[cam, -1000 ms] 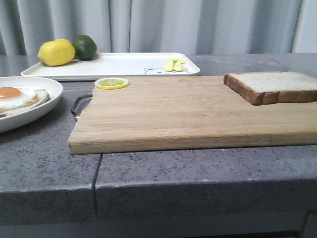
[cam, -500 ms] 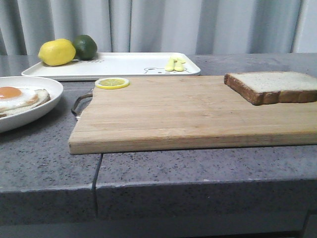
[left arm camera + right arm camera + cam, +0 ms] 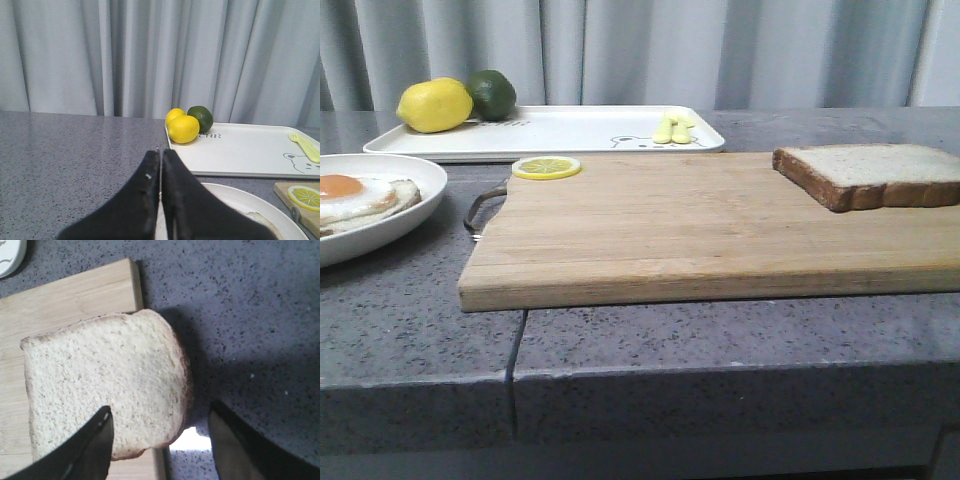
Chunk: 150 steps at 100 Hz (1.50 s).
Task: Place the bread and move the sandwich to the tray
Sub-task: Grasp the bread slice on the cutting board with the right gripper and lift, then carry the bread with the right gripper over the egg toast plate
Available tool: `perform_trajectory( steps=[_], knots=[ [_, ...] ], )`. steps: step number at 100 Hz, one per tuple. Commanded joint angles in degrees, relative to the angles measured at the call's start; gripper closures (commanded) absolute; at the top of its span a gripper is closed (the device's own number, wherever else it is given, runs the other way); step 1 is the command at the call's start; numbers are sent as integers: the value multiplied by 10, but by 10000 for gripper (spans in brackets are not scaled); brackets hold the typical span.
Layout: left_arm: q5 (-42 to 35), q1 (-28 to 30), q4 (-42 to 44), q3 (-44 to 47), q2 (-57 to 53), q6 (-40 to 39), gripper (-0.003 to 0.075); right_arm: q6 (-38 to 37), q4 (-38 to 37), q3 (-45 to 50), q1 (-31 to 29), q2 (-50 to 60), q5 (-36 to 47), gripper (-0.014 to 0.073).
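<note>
The bread (image 3: 870,172) lies flat on the right end of the wooden cutting board (image 3: 700,225), its crust overhanging the board's edge in the right wrist view. My right gripper (image 3: 159,411) hovers open above that slice (image 3: 105,390), one finger over its crumb, the other over bare countertop. The sandwich is a fried egg (image 3: 350,192) on bread, uncovered, in a round white plate (image 3: 395,225) at the left. My left gripper (image 3: 161,152) is shut and empty over the plate's rim (image 3: 250,197). The white tray (image 3: 560,132) sits at the back. Neither gripper shows in the front view.
On the tray rest a lemon (image 3: 433,105), a lime (image 3: 492,93) and a yellow fork (image 3: 672,130). A lemon slice (image 3: 546,167) lies on the board's back left corner, beside its metal handle (image 3: 480,210). A grey curtain hangs behind the speckled countertop.
</note>
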<state>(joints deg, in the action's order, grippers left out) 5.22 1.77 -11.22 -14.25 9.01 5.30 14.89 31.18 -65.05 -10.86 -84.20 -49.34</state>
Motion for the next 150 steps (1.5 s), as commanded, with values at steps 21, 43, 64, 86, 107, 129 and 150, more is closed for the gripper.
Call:
perform_trajectory(
  steps=[21, 43, 64, 86, 107, 129, 150],
  knots=[
    [-42, -2, -3, -21, 11, -4, 740, 114, 143, -19, -34, -62, -9, 160],
    [-45, -2, -3, -21, 11, -4, 740, 124, 164, -20, -34, -95, -9, 160],
    [-46, -2, -3, -21, 11, -4, 740, 135, 179, -20, -32, -104, -11, 220],
    [-46, -2, -3, -21, 11, -4, 740, 134, 179, -20, -32, -104, -25, 634],
    [-46, -2, -3, -21, 11, -4, 740, 134, 189, -32, -34, -102, -57, 655],
    [-46, -2, -3, -21, 11, -4, 740, 137, 274, -67, -26, -71, -98, 655],
    [-46, -2, -3, -21, 11, -4, 740, 168, 383, -70, 36, -54, -102, 655]
  ],
)
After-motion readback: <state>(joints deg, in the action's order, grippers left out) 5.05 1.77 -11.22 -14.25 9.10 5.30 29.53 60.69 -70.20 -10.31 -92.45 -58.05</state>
